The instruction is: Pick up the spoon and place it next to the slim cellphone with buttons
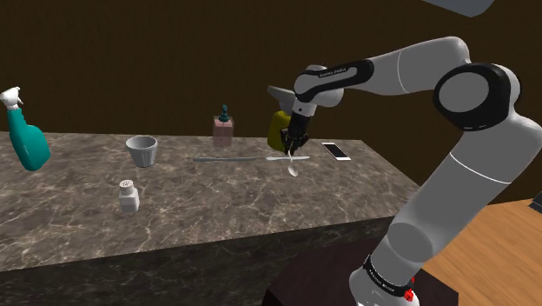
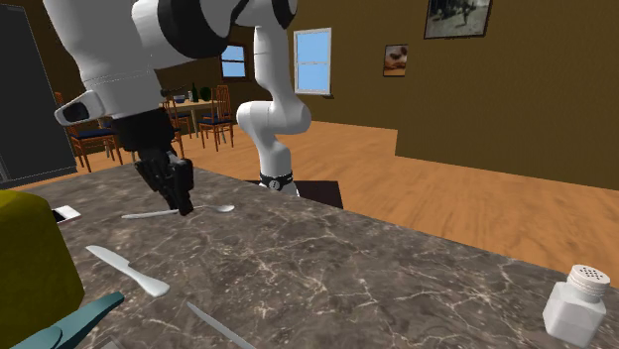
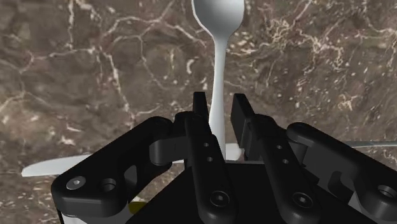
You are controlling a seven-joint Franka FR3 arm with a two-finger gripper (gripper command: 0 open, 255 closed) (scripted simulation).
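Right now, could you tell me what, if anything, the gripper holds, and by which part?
Cannot tell: the gripper sits astride the handle of the spoon, about midway, but a firm clasp is not clear.

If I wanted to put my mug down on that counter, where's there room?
The widest bare stretch of counter lies along the near edge, between the white shaker and the end by the stand. Another patch sits between the teal spray bottle and the grey cup. It's crowded at the back around the hand: spoon, knife, phone, yellow object.
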